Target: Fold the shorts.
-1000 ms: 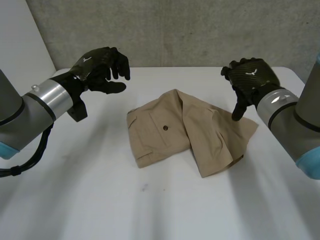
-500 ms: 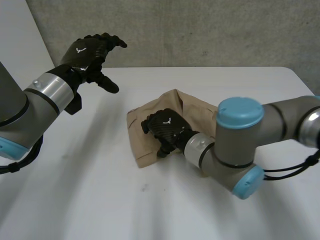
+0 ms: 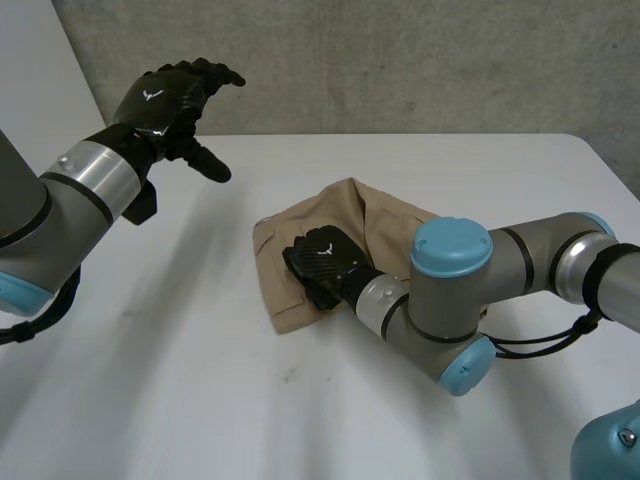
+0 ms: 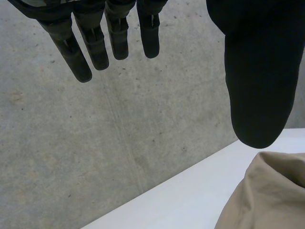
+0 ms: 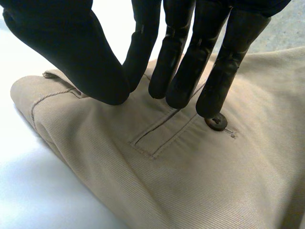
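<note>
- Since the shorts (image 3: 385, 215) are soft, light twill, likely to slump and crease rather than hold shape, I judge a hemmed edge or the waistband the firmest place to take hold; they lie bunched on the white surface (image 3: 200, 390)
- right hand (image 3: 322, 262): on the shorts; curled fingertips (image 5: 183, 93) touch the cloth beside the pocket button (image 5: 218, 122); thumb close by; nothing gripped
- left hand (image 3: 165, 100): raised well apart from the shorts; fingers spread, empty
</note>
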